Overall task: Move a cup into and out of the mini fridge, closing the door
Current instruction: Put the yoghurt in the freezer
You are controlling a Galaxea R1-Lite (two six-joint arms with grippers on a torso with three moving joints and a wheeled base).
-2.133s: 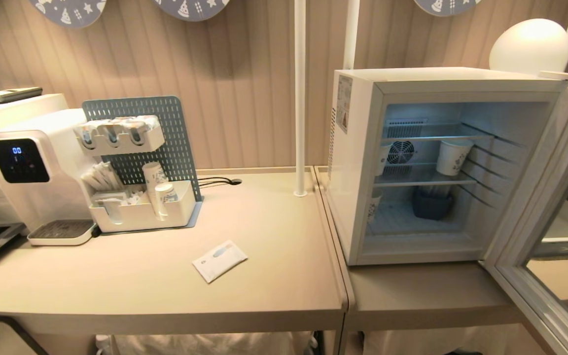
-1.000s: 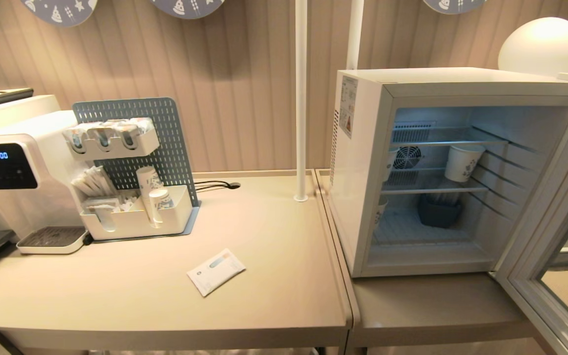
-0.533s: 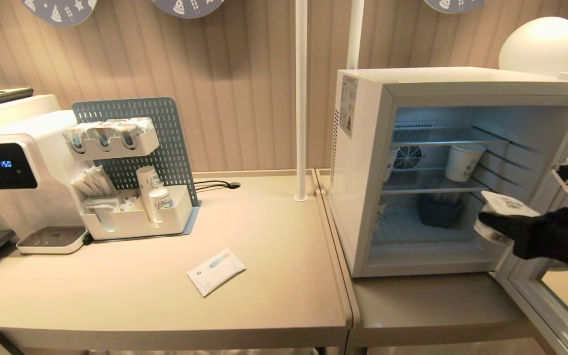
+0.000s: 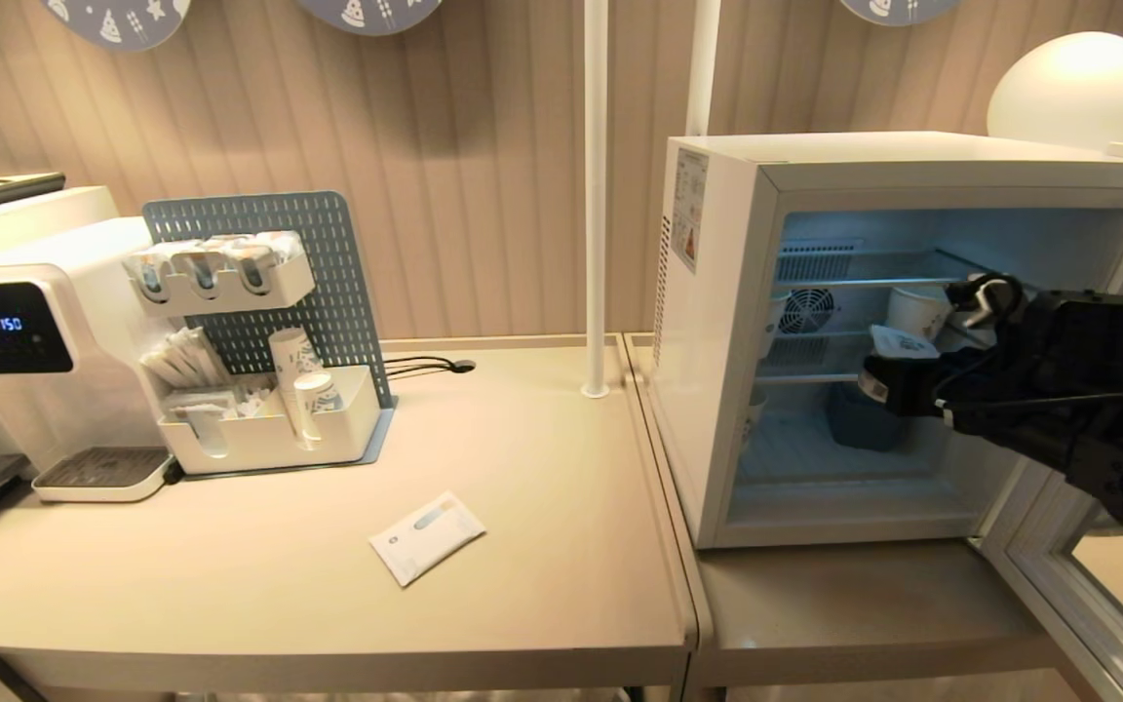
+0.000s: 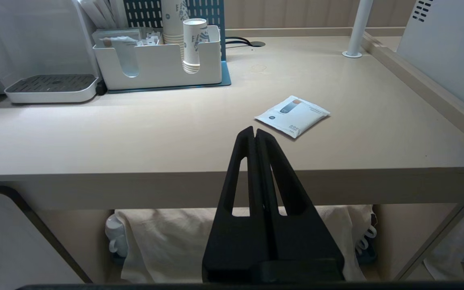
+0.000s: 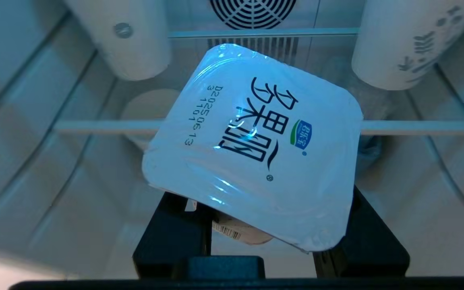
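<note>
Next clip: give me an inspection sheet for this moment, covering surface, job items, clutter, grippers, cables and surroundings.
Surface: beige counter, two sections butted together.
Job's things: cup held by its body inside the mini fridge, above the middle clear shelf, not set down; door swung wide open.
Clutter: white sachet lying flat on the counter; paper cups on the fridge shelf; dark bin on the fridge floor; organiser tray with cups and packets; water dispenser.
Grippers: right gripper shut on the cup; left gripper shut, empty, parked before the counter edge.
Cables: black cable entering a counter grommet.
Surroundings: ribbed wall, white poles, round lamp.
</note>
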